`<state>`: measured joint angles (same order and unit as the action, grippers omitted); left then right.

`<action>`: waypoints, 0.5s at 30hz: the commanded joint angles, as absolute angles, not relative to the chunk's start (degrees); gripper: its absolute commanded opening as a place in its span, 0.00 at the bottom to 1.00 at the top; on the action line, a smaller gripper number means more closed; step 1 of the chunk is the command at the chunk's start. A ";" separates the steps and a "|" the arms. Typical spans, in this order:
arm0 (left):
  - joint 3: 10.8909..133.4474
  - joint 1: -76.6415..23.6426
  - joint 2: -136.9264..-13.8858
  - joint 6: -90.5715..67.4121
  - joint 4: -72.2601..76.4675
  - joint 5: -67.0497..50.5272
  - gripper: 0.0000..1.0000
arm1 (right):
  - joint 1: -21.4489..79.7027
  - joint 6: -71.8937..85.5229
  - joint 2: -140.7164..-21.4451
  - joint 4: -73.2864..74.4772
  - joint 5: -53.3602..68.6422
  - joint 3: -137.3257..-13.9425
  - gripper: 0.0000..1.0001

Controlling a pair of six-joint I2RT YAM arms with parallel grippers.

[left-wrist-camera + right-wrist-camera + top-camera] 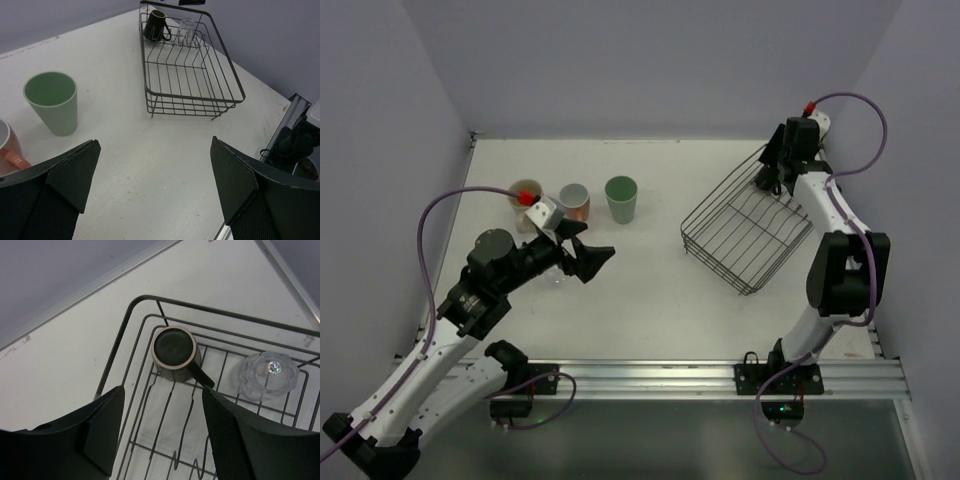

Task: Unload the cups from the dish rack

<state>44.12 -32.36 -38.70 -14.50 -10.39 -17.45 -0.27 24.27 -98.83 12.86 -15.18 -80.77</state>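
Observation:
The black wire dish rack lies at the right of the table. The small dark brown mug and the clear glass stand in its far end; both also show in the left wrist view, the mug left of the glass. My right gripper is open and empty above that end, the mug just beyond its fingertips. The beige mug, pinkish cup and mint green tumbler stand in a row on the table at the left. My left gripper is open and empty just in front of them.
Purple walls close in the table on the left, back and right. An aluminium rail with both arm bases runs along the near edge. The right arm's base shows at the right of the left wrist view.

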 commanded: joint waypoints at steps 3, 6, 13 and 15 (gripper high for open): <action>44.21 -33.57 -38.84 -12.74 -7.73 -14.41 1.00 | -4.04 21.80 -105.55 15.90 -12.22 -90.77 0.69; 44.30 -33.66 -39.55 -12.74 -7.65 -14.59 1.00 | -4.66 21.53 -108.54 16.52 -10.73 -93.33 0.74; 44.21 -33.66 -40.17 -12.39 -7.65 -14.15 1.00 | -4.83 20.39 -116.01 20.57 -8.61 -99.93 0.78; 44.21 -33.66 -40.17 -12.22 -7.65 -13.89 1.00 | -4.75 20.22 -116.54 20.66 -8.26 -100.72 0.78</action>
